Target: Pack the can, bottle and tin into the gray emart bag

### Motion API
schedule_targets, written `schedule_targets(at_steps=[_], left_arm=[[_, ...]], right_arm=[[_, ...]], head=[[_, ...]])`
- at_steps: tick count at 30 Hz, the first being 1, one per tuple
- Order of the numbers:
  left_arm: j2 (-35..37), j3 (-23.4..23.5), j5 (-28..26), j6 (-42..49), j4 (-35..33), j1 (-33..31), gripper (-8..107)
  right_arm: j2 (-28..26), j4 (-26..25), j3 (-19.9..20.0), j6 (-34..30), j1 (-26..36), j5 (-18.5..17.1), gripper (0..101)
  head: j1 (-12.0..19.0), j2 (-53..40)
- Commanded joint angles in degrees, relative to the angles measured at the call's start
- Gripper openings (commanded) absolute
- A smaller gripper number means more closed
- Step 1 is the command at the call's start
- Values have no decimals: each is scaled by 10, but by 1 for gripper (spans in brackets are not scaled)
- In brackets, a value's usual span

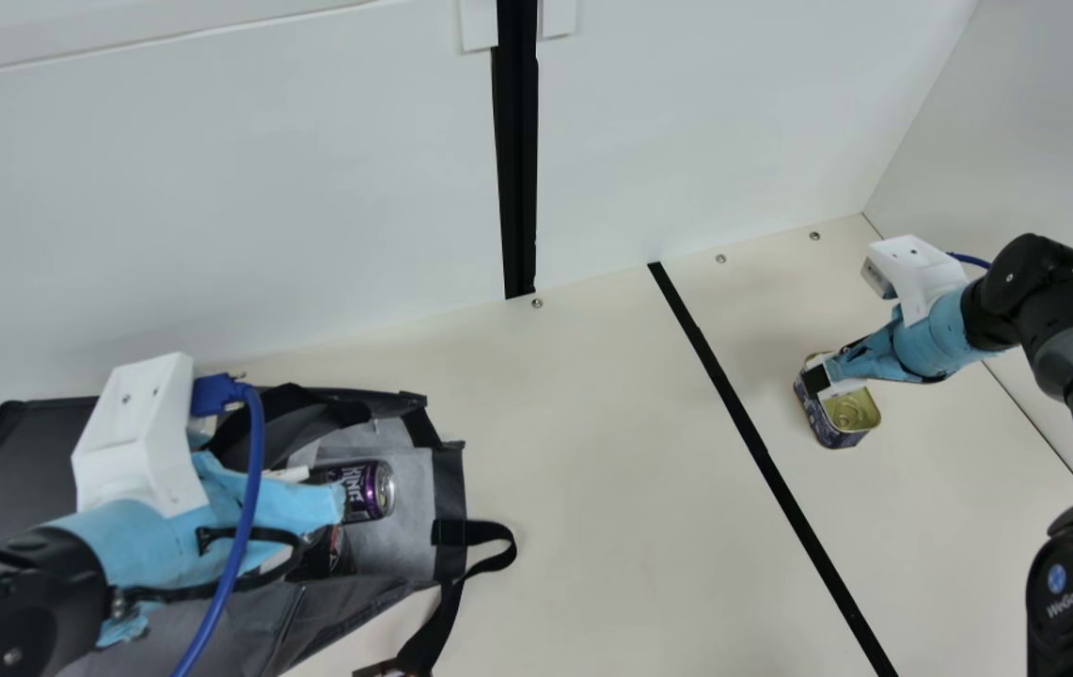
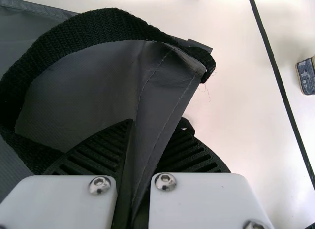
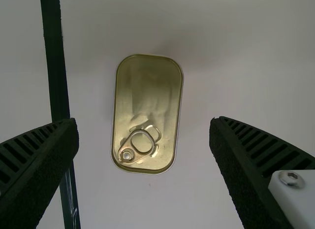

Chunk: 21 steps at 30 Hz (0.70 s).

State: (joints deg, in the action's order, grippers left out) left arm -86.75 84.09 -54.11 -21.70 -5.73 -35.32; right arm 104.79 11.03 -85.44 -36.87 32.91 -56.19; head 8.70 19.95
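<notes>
Right wrist view: tin (image 3: 147,86), pull ring (image 3: 131,140); main view: can (image 1: 367,489); left gripper (image 1: 315,503) pinching bag (image 1: 449,484), right gripper (image 1: 823,377) wide, empty

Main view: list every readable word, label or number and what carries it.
"WeGo": the right arm.
"KING", probably: the purple can.
Too small to read: the marking farther up that arm, the print on the tin and on the dark item in the bag.
</notes>
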Motion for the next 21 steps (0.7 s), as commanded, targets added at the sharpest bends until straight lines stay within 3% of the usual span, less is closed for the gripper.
schedule_targets(at_steps=[1,21], left_arm=[[0,0,0,0,0,0,10],[0,0,0,0,0,0,10]], right_arm=[[7,-1,-2,0,0,0,91],[83,-21,-37,16,-15,5,91]], head=[[13,0],[13,0]])
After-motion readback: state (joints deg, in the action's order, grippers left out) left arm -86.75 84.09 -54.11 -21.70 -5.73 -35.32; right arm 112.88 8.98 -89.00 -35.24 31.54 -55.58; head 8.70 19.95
